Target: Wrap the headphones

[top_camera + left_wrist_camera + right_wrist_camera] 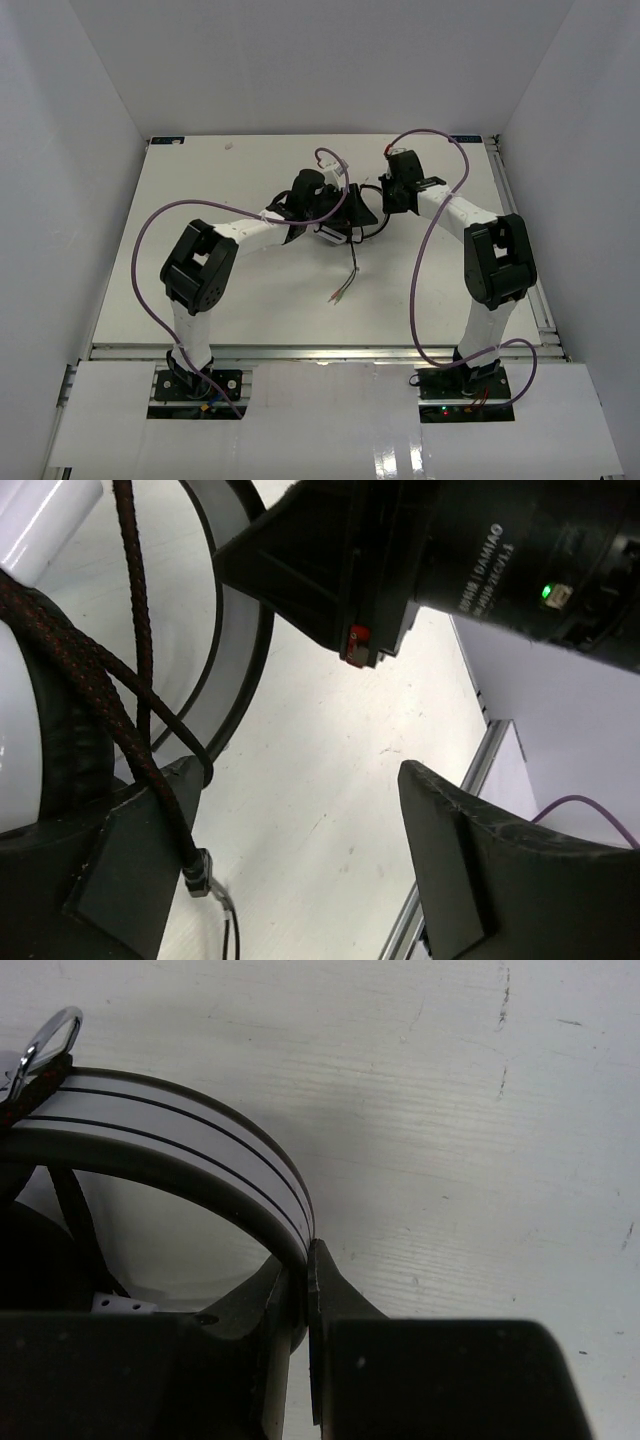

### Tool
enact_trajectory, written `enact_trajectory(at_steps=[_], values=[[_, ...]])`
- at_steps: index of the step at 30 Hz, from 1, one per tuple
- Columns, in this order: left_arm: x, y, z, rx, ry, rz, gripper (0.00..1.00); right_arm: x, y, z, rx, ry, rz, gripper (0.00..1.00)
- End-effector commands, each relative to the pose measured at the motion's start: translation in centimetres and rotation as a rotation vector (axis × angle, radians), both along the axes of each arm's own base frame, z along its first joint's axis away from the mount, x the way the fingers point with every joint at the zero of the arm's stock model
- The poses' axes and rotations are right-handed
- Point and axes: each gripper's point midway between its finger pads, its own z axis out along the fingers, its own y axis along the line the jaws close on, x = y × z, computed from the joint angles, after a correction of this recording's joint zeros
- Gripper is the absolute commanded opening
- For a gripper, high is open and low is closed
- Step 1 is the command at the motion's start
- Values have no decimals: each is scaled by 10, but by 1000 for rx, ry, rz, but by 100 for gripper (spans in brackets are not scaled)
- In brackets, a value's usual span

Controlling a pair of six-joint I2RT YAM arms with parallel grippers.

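Note:
The headphones (338,218) lie mid-table between my two arms. The thin black cable (347,280) trails toward the near side and ends in small plugs. My left gripper (322,200) is over the headphones; in the left wrist view it (300,780) is open. The braided cable (120,720) runs across its left finger (130,870), next to a white ear cup (15,720) with a black pad. My right gripper (392,195) is shut on the white headband (200,1145), pinching it between the fingertips (330,1290), as the right wrist view (307,1260) shows.
Purple arm cables (150,260) loop beside each arm. A metal rail (522,235) runs along the table's right edge. White walls enclose the table on three sides. The right arm's wrist (500,550) hangs close beside the left gripper.

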Motion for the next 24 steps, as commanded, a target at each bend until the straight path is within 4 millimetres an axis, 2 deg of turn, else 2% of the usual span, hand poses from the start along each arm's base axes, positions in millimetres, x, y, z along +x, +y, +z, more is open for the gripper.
enact_trajectory(at_steps=[1, 2, 8, 15, 24], values=[[-23, 5, -13, 124, 41, -57, 94, 37, 1, 37, 121, -94, -58, 8], [-29, 7, -17, 152, 55, -71, 98, 39, -1, 37, 119, -90, -66, 8], [-49, 13, -21, 197, 89, -107, 98, 45, -9, 35, 105, -82, -103, 8], [-62, 12, -11, 230, 91, -113, 98, 51, -17, 32, 162, -50, -140, 8], [-64, 24, 13, 253, 30, -77, 98, 49, -19, 30, 202, -25, -129, 8]])
